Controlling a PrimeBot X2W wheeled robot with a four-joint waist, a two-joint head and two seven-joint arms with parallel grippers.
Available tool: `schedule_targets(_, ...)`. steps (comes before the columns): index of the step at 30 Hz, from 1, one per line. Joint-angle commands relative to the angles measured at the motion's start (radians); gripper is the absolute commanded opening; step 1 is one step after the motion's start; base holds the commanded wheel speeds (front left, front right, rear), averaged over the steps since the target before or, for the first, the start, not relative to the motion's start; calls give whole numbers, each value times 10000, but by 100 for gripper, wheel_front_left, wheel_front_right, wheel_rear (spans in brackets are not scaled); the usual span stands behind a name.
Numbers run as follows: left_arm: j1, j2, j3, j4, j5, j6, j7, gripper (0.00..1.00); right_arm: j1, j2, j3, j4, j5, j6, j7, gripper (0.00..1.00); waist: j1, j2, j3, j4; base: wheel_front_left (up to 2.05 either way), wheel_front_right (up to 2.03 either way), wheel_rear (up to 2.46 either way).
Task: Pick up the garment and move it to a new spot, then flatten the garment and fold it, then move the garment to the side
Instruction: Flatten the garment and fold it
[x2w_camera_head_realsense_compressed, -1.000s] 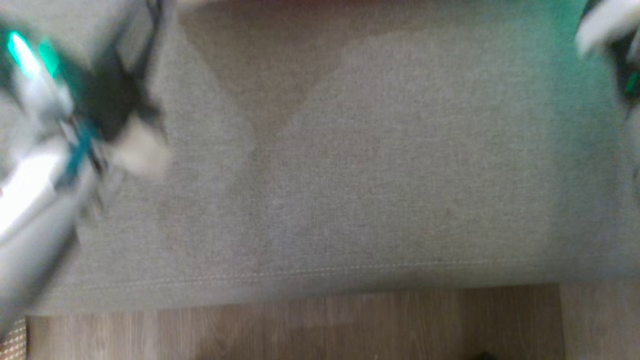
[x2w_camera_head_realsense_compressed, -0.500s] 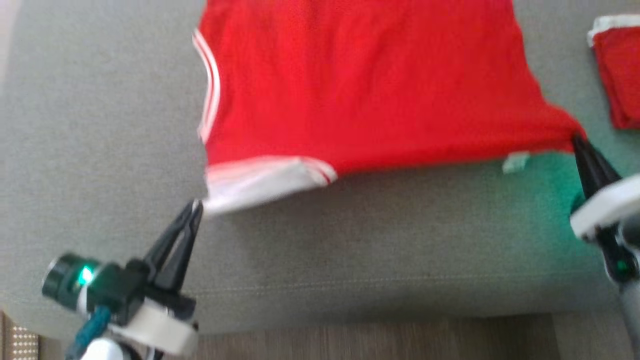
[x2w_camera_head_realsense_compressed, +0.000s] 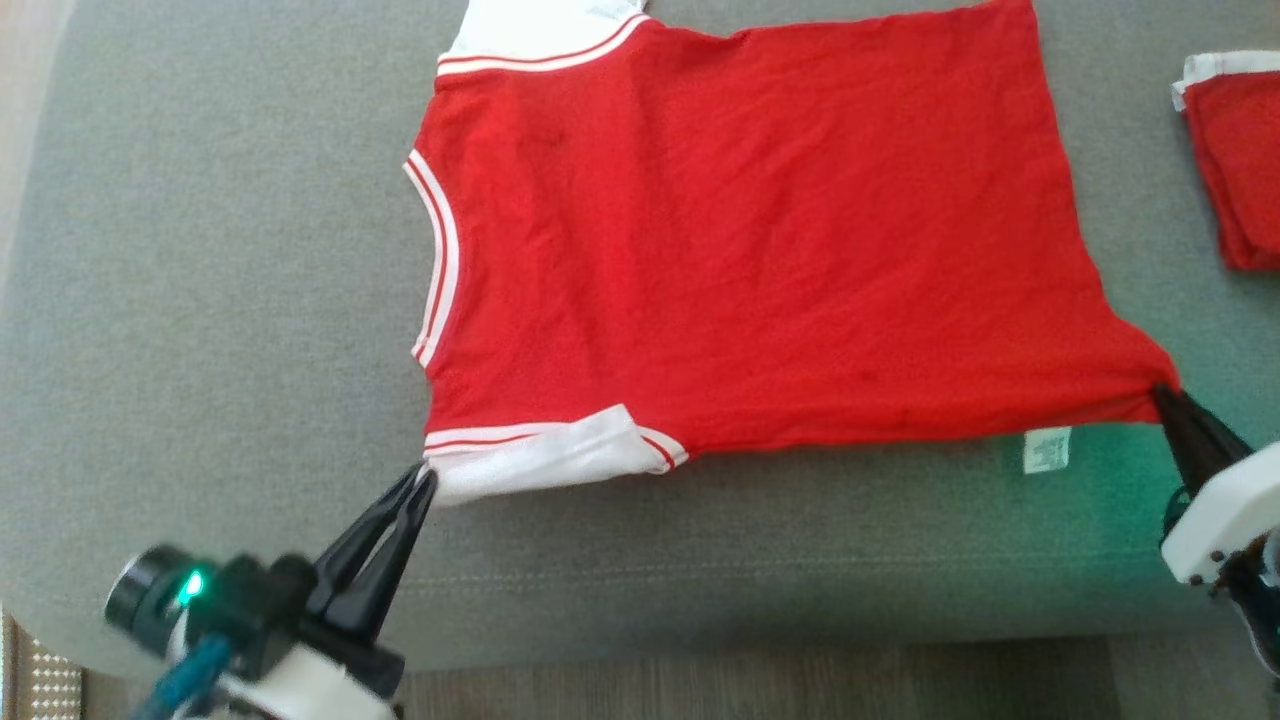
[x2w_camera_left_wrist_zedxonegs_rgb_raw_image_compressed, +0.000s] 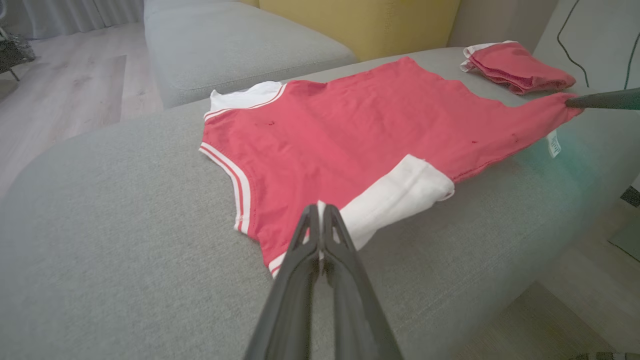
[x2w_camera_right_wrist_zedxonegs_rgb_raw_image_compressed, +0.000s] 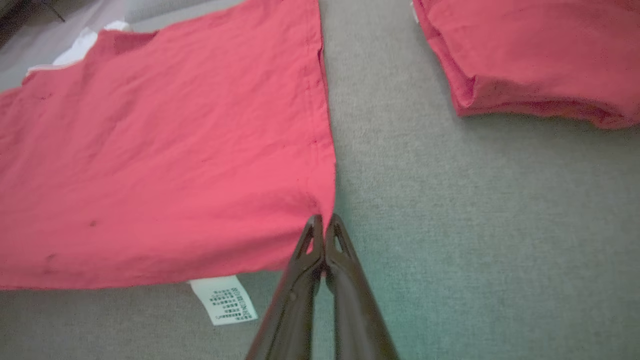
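Both near corners of the red garment (x2w_camera_head_realsense_compressed: 740, 240), spread on the grey cushion (x2w_camera_head_realsense_compressed: 200, 300), sit clamped in the left gripper (x2w_camera_head_realsense_compressed: 422, 479) and right gripper (x2w_camera_head_realsense_compressed: 1161, 392), so flattening seems nearly done; folding and moving aside remain.

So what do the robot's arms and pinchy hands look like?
The left gripper and right gripper each have two long, thin, black pointed fingers on a white wrist block. Behind the left one sits a black round part with a glowing green light and a teal cable.
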Motion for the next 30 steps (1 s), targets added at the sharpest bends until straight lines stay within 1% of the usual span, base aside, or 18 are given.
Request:
schedule_targets(1, -744, 297, 332, -175, -2, -126, 121, 0, -114, -110, 17, -489, -149, -2, 354, 0, 1, -1, 57, -17, 0, 0, 0)
schedule_targets(4, -1383, 162, 238, 33, -10, -431, 392, 0, -307, 95, -140, -807, -383, -2, 1198, 0, 1, -1, 231, 8, 0, 0, 0)
schedule_targets(7, -2217, -9, 284, 290, 106, -667, 454, 0, -706, 164, -363, -1005, -529, -2, 1668, 0, 1, -1, 455, 90, 0, 0, 0)
schedule_targets(14, -4165, -328, 257, 1218, 481, -1350, 524, 0, -2167, 92, -448, -1005, -565, -2, 2302, 0, 1, -1, 1040, 154, 0, 0, 0)
schedule_targets(18, -5278, -621, 168, 2014, 680, -1822, 335, 0, -2975, -71, -287, -732, -701, -2, 2622, 0, 1, -1, 1431, 216, 0, 0, 0)
schedule_targets(20, -5807, -768, 135, 2416, 837, -1988, 172, 0, -3358, -132, -195, -570, -700, -2, 2782, 0, 1, -1, 1639, 241, 0, 0, 0)
schedule_targets(25, -6881, -1078, 91, 3380, 1276, -2154, -245, 0, -4250, -274, -121, -191, -772, -2, 2895, 0, 1, -1, 2099, 304, 0, 0, 0)
schedule_targets(30, -7608, -1379, 43, 4177, 1697, -2157, -637, 0, -5047, -352, 22, 236, -757, -2, 2719, 0, 1, -1, 2419, 313, 0, 0, 0)
